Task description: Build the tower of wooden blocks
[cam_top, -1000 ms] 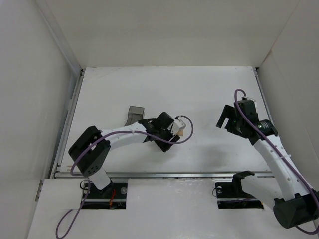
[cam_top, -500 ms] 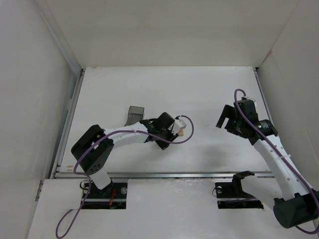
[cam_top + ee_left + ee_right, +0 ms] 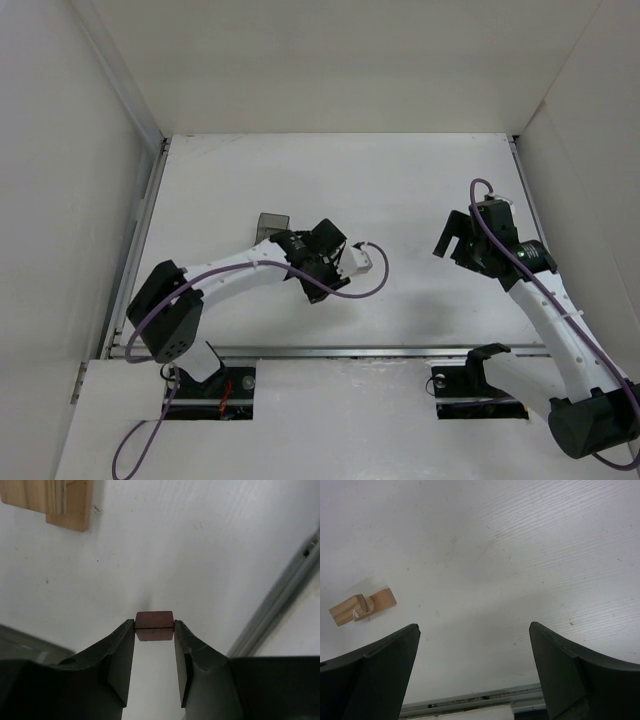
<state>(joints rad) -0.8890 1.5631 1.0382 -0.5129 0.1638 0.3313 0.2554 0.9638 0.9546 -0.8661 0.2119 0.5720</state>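
Left pincer (image 3: 154,628) now tight on red-brown cube (image 3: 154,624)

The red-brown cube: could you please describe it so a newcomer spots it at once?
On the white table, find the left arm stretched toward the middle. Between its jaws sits the cube, dark red-brown where the wood blocks are pale tan.

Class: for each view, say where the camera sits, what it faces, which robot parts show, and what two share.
Top: above, behind the bases, facing down on table; left arm, right arm show.
Left wrist: faces table past left claw, shut on red cube.
Right wrist: faces table past open right claw.
Shared: both wrist views show tan blocks.
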